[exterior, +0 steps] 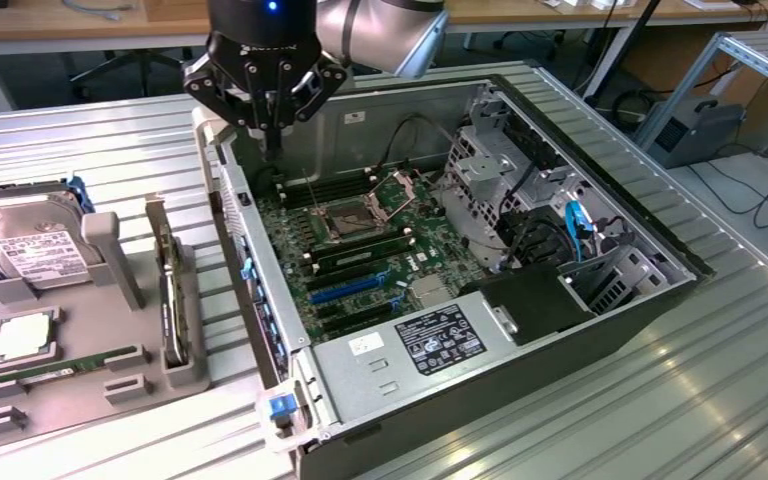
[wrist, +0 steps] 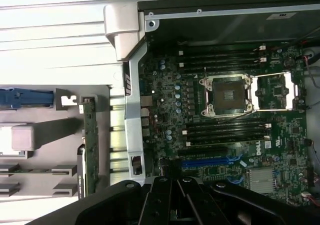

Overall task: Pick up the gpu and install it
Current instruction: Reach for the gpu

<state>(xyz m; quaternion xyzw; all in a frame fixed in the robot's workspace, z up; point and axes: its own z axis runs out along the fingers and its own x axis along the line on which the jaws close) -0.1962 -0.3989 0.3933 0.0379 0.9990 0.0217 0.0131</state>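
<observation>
Hovering above the open computer case (exterior: 398, 105), your gripper (exterior: 273, 135) sits in the upper left of the exterior view, close to the case wall on that side. The jaws are pressed together and you've got nothing between them. The gpu (exterior: 167, 285) is well apart from the gripper, at the left of the frame. It stands on edge in a slot of the grey holder (exterior: 77, 395) on the ribbed metal tabletop (exterior: 704, 400). That holder also carries the hard drive (exterior: 31, 250) propped upright, a CPU (exterior: 24, 340) lying flat and a RAM stick (exterior: 64, 365). In your wrist view the motherboard (wrist: 165, 110) lies under the gripper, its CPU socket (wrist: 227, 96) uncovered.
</observation>
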